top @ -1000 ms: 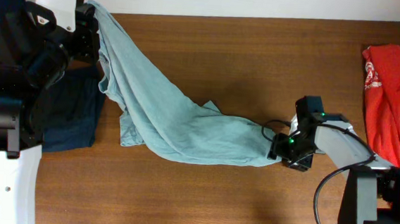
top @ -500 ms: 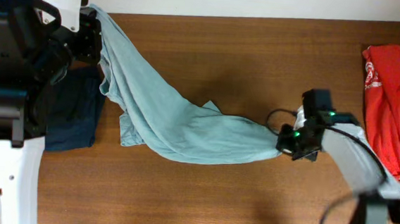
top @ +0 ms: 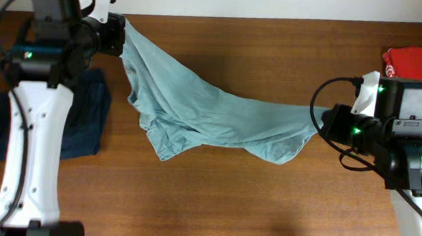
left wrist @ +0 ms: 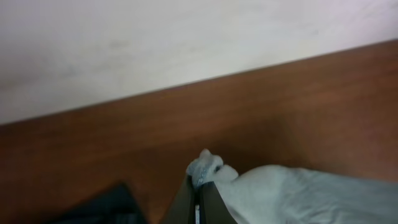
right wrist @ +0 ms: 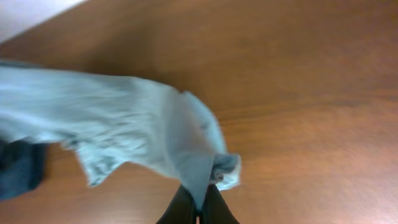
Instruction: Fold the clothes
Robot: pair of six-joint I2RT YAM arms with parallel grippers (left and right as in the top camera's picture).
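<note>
A pale grey-blue T-shirt (top: 211,118) hangs stretched between both arms above the brown table. My left gripper (top: 121,36) is shut on one corner of it at the back left; in the left wrist view a bunched bit of cloth (left wrist: 205,167) pokes out over the closed left gripper (left wrist: 198,193). At the right, my right gripper (top: 322,122) is shut on the opposite end; its wrist view shows the right gripper (right wrist: 199,202) pinching a fold of the T-shirt (right wrist: 124,124). The shirt's middle sags towards the table.
A dark navy garment (top: 84,120) lies flat at the left, partly under the left arm. A red shirt with white print (top: 416,62) is bunched at the right edge, behind the right arm. The pale wall runs along the table's back edge (left wrist: 186,81).
The right gripper has closed on the T-shirt's end and lifted it up and to the right. The left arm has shifted right with its corner, and the shirt now hangs over the table.
</note>
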